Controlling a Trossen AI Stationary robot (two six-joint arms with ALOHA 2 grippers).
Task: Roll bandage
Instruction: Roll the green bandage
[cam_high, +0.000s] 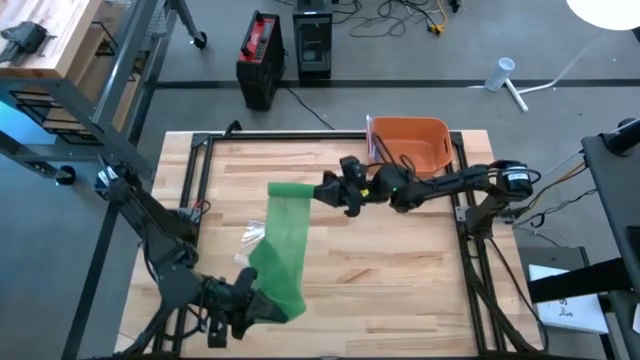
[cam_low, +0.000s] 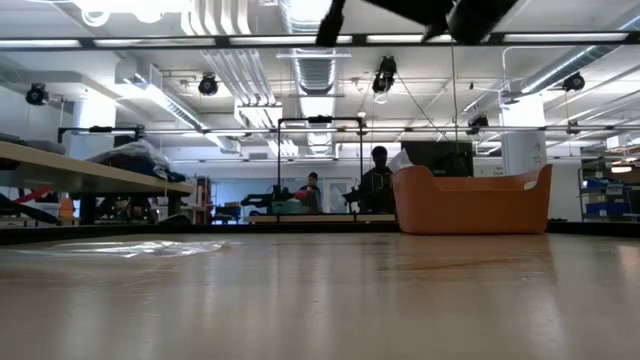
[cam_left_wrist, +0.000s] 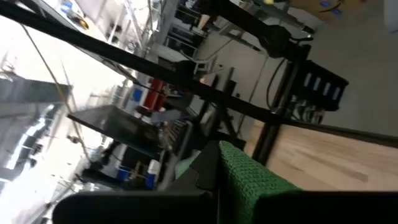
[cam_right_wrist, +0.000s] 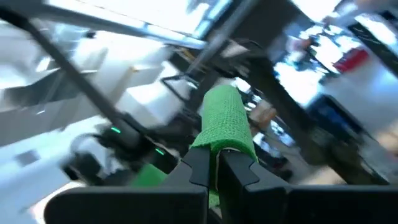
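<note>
A pale wooden worktop (cam_high: 400, 270) is filling the centre of the overhead frame, edged by dark metal rails and standing on a grey floor. An orange bin (cam_high: 412, 143) is sitting at the worktop's upper right edge, and a crumpled clear wrapper (cam_high: 252, 234) is lying left of centre. Beyond the worktop, at the top of the frame, a black and red case (cam_high: 262, 50) is standing on the floor among trailing cables. In the table-level frame, the same orange bin (cam_low: 470, 200) is showing right of centre, with a workshop hall of ceiling ducts and shelving stretching behind it and two people (cam_low: 345, 190) at a distance near mid-frame.

A green bandage (cam_high: 283, 250) is stretching as a long strip between both arms, from the upper centre of the overhead frame down to the lower left. The right tool (cam_high: 330, 190), reaching in from the right, is clamping shut on the strip's upper end; in its wrist frame the green bandage (cam_right_wrist: 225, 118) is curling over the closed fingers (cam_right_wrist: 199, 165). The left tool (cam_high: 250, 305), at the lower left edge of the worktop, is pinching shut on the strip's lower end, where the green bandage (cam_left_wrist: 249, 180) is showing as knitted mesh against the dark fingers (cam_left_wrist: 202, 177).
</note>
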